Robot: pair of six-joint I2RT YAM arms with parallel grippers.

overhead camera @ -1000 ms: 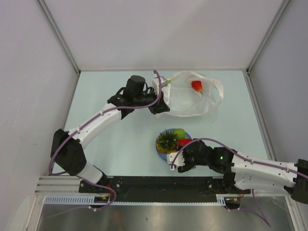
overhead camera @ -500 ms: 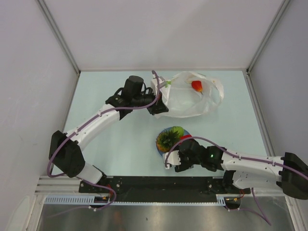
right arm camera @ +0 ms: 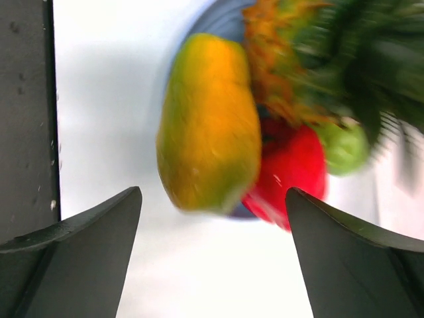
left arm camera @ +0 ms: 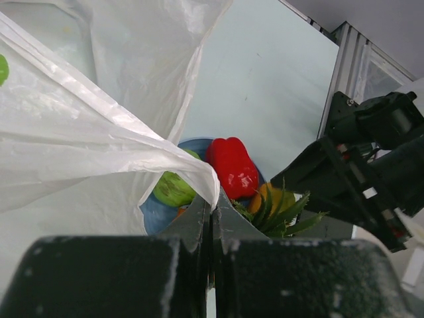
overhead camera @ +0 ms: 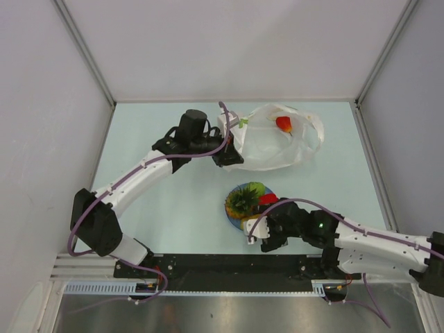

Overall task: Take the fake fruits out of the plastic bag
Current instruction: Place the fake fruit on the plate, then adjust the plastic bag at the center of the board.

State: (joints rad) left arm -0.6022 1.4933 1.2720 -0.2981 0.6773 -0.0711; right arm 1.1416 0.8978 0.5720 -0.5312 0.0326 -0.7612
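The plastic bag (overhead camera: 277, 142) lies at the back of the table with one red-orange fruit (overhead camera: 283, 123) inside. My left gripper (overhead camera: 229, 151) is shut on the bag's near edge (left arm camera: 199, 175) and holds it up. The pineapple (overhead camera: 241, 201), green apple (overhead camera: 257, 189) and red pepper (overhead camera: 268, 199) lie on the blue plate (overhead camera: 232, 216). My right gripper (overhead camera: 260, 234) is open and empty just in front of the plate. In its wrist view the mango (right arm camera: 209, 132), pepper (right arm camera: 291, 165), apple (right arm camera: 344, 149) and pineapple (right arm camera: 311, 59) lie just beyond the open gripper (right arm camera: 213, 195).
Grey walls enclose the table on three sides. The left wrist view shows the plate (left arm camera: 156, 215) with the fruits below the lifted bag (left arm camera: 86, 112), and the right arm (left arm camera: 371, 159) beside it. A black rail (overhead camera: 222, 263) runs along the near edge.
My right arm slid left, then back right, staying by the plate's near edge with the gripper open. My left gripper keeps its hold on the bag.
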